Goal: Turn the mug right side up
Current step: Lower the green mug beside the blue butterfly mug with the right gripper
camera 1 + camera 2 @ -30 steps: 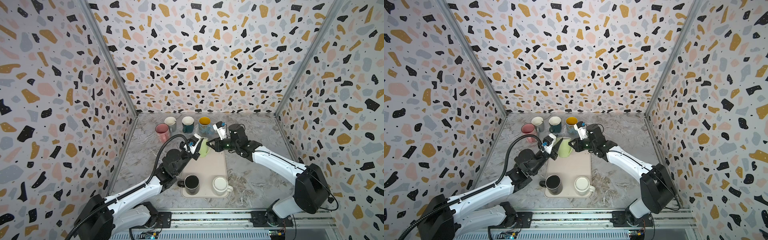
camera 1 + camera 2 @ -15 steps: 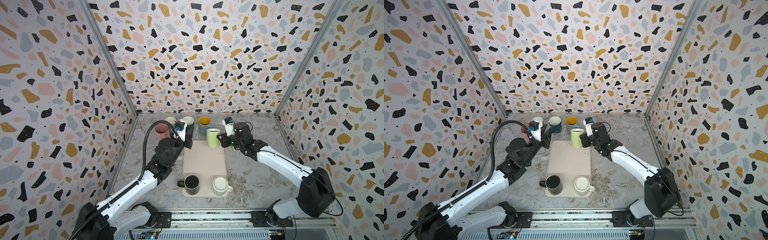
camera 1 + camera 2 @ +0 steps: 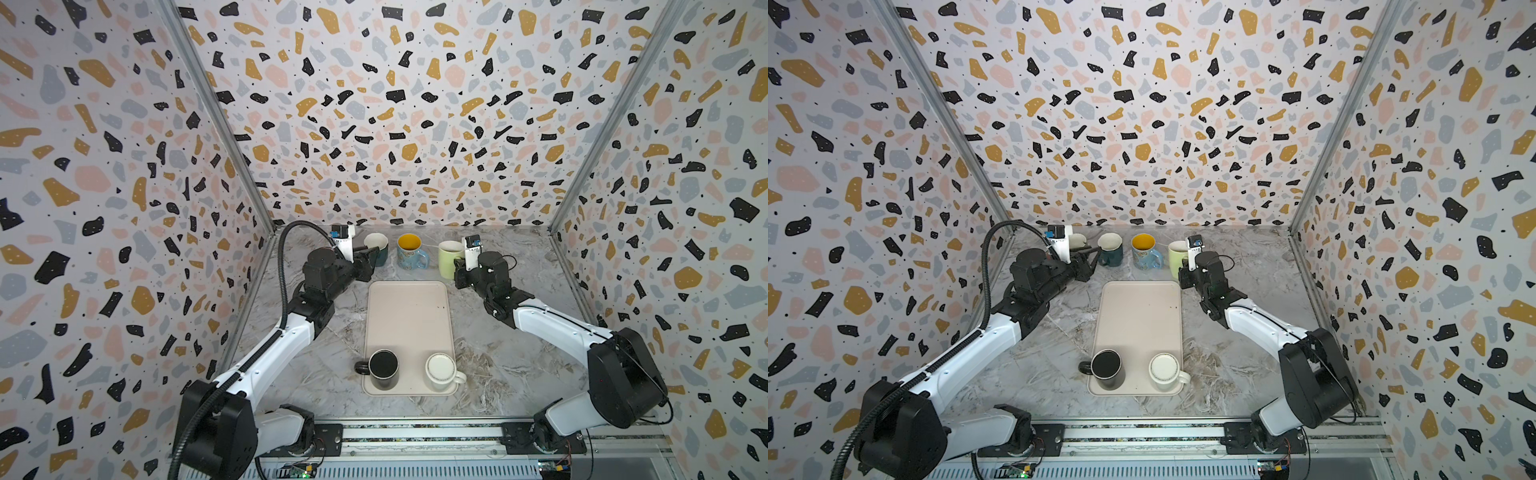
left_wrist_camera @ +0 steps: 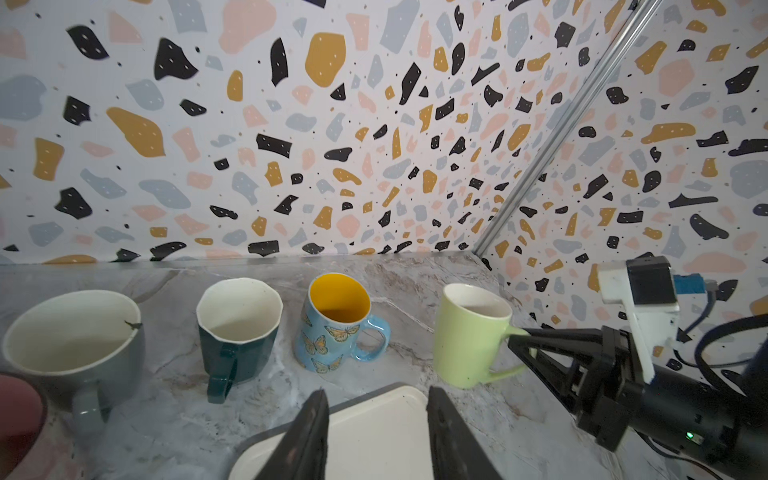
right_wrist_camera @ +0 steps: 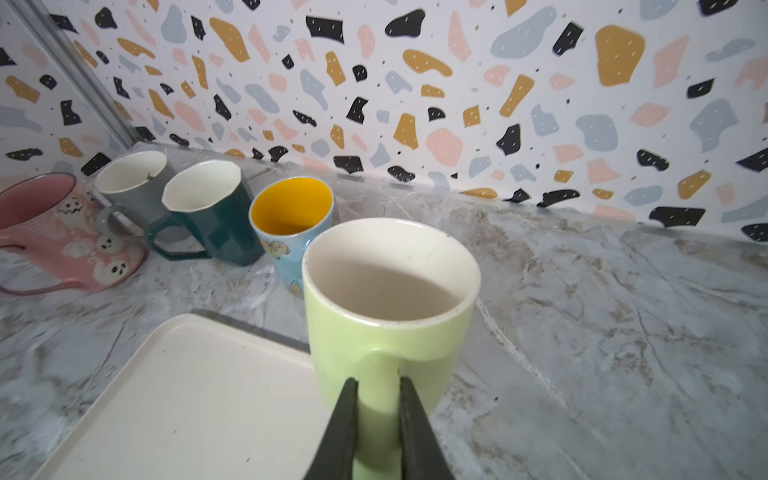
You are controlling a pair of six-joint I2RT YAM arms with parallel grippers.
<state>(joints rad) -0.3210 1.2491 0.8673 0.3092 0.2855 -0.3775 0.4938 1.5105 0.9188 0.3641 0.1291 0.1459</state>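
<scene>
The light green mug (image 3: 449, 259) (image 3: 1177, 257) is held upright, mouth up, above the marble just past the tray's far right corner. My right gripper (image 5: 376, 384) (image 3: 457, 270) is shut on its handle; in the right wrist view the fingers pinch the handle from both sides. The left wrist view shows the mug (image 4: 469, 332) with its base clear of the table and the right gripper (image 4: 519, 345) at the handle. My left gripper (image 4: 376, 392) (image 3: 372, 253) hangs open and empty over the tray's far left corner, near the teal mug.
A cream tray (image 3: 407, 316) lies mid-table with a black mug (image 3: 383, 368) and a white mug (image 3: 440, 371) at its near end. Along the back stand a pink mug (image 5: 62, 232), a grey mug (image 4: 75, 340), a teal mug (image 4: 237, 328) and a blue butterfly mug (image 4: 336, 320).
The left gripper let go of the green mug, opened and drew back to the left. The right gripper carried the mug to the back right and brought it upright.
</scene>
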